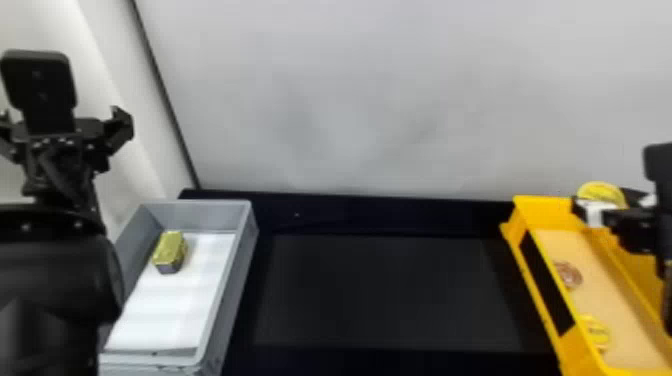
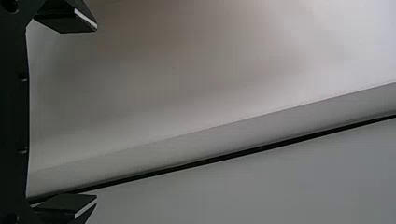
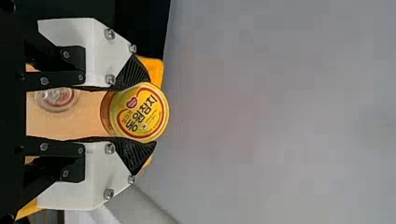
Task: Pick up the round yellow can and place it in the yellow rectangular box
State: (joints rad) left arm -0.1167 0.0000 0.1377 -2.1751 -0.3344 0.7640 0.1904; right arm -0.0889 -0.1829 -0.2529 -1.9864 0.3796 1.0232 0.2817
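Note:
At the right of the head view, my right gripper [image 1: 612, 212] is at the far end of the yellow rectangular box [image 1: 517, 227], holding a round yellow can [image 1: 600, 192] above its rim. In the right wrist view the yellow can [image 3: 140, 112] is pinched between both fingertips of my right gripper [image 3: 135, 113], its printed lid showing. Inside the box lie another yellow can [image 1: 595, 332] and a round brownish-red can [image 1: 568, 274]. My left gripper [image 1: 65, 127] is parked raised at the left; in the left wrist view the left gripper [image 2: 88, 114] has its fingers wide apart.
A grey bin [image 1: 247, 240] stands at the left, with a gold-topped rectangular block [image 1: 169, 251] on its white lining. Between the bin and the yellow box spreads a black table [image 1: 390, 290]. A pale grey wall [image 1: 375, 100] rises behind.

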